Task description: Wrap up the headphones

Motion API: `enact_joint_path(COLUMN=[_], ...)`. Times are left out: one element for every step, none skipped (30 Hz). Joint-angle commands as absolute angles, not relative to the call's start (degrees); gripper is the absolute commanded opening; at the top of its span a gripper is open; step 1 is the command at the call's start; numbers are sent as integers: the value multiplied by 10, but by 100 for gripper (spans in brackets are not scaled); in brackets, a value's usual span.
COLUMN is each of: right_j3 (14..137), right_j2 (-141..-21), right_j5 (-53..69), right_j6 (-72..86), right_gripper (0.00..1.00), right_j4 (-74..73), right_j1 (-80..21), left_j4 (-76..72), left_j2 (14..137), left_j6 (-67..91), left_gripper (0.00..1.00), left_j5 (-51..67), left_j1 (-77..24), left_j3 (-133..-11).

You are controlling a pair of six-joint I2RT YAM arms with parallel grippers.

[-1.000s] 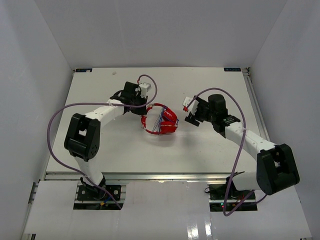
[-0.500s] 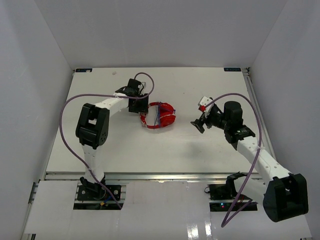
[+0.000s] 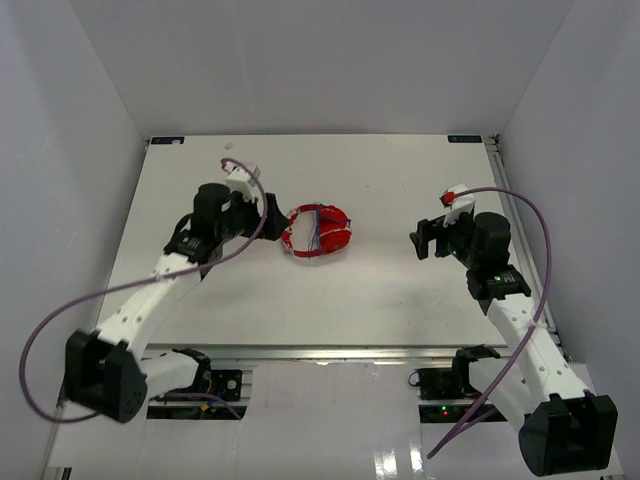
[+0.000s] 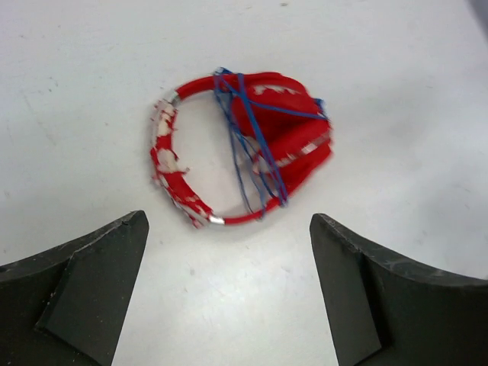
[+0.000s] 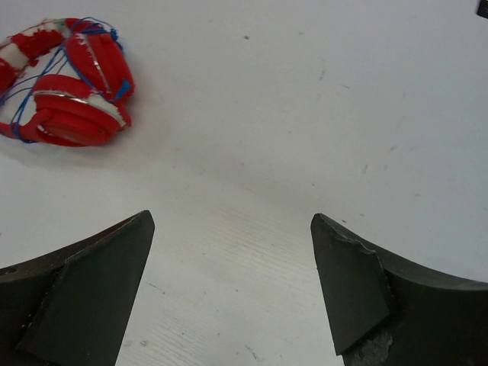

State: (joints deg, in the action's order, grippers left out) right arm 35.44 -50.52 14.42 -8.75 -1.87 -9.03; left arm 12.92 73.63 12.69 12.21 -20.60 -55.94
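Observation:
The red headphones [image 3: 318, 232] lie folded on the white table, with the thin blue cord [image 4: 255, 156] wound several times across the earcups and headband. In the left wrist view they rest just ahead of my left gripper [image 4: 229, 221], which stands open with only bare table between its fingers. My left gripper [image 3: 268, 217] sits just left of the headphones, apart from them. My right gripper [image 3: 428, 240] is well to their right, open and holding nothing. The right wrist view has the headphones [image 5: 65, 84] at upper left, far from my right gripper [image 5: 232, 221].
Purple robot cables [image 3: 60, 330] loop off both arms. The white table [image 3: 380, 290] ends at a metal rail along the near edge. Grey walls close in the left, back and right sides.
My left gripper has opened and pulled back to the left. The right arm has drawn away to the right. The headphones stay where they were.

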Motion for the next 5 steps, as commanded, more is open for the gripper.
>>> enact_joint_path(right_j3=[342, 341, 339, 336, 332], right_j2=[-455, -447, -438, -431, -423], right_j5=[8, 6, 4, 4, 4], right_j6=[-18, -17, -13, -14, -14], right_gripper=[90, 90, 90, 90, 90], right_j4=[-45, -51, -57, -58, -58], right_j1=[-84, -84, -83, -83, -81], left_j4=[32, 30, 27, 27, 28], left_j2=[540, 522, 481, 455, 430], left_j6=[102, 101, 99, 96, 95], left_gripper=[98, 98, 98, 98, 98], left_j5=[201, 202, 203, 204, 205], left_j1=[-206, -205, -205, -205, -206], left_j3=[-410, -383, -355, -339, -328])
